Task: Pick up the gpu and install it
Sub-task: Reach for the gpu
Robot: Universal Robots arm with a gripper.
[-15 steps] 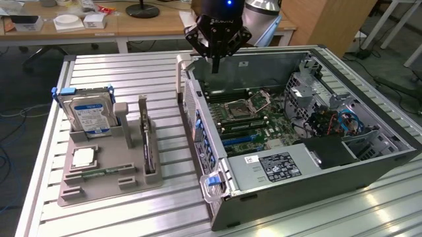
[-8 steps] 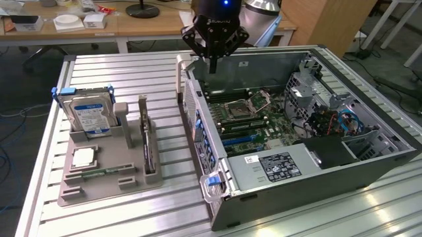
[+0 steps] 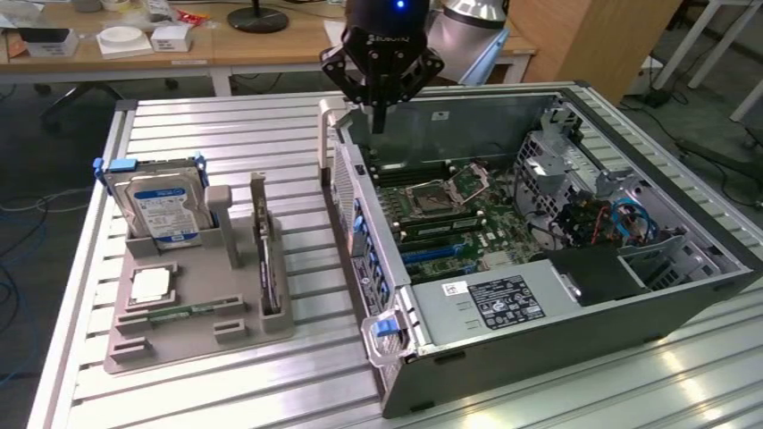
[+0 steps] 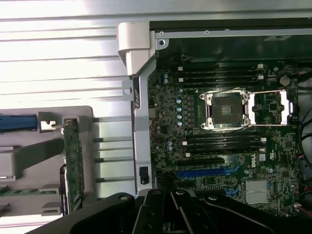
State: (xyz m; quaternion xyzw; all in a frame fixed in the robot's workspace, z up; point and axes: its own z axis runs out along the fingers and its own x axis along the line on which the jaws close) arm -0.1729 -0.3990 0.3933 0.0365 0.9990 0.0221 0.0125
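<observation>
My closed, empty gripper (image 3: 379, 123) hovers over the computer case wall (image 3: 343, 174), well apart from the gpu (image 3: 266, 259) (edge-on, long axis parallel to that wall).

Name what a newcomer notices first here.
The open dark-grey metal computer case sits at the exterior view's right, the black gripper hanging over its wall, jaws shut. At that view's left, a grey tray holds the thin dark gpu card edge-on beside a blue-labelled hard drive.

The closed gripper (image 4: 168, 214) hangs over the open case's motherboard (image 4: 219, 146); the gpu (image 4: 73, 165) stands edge-on in a grey tray (image 4: 29, 113), well apart from it.
</observation>
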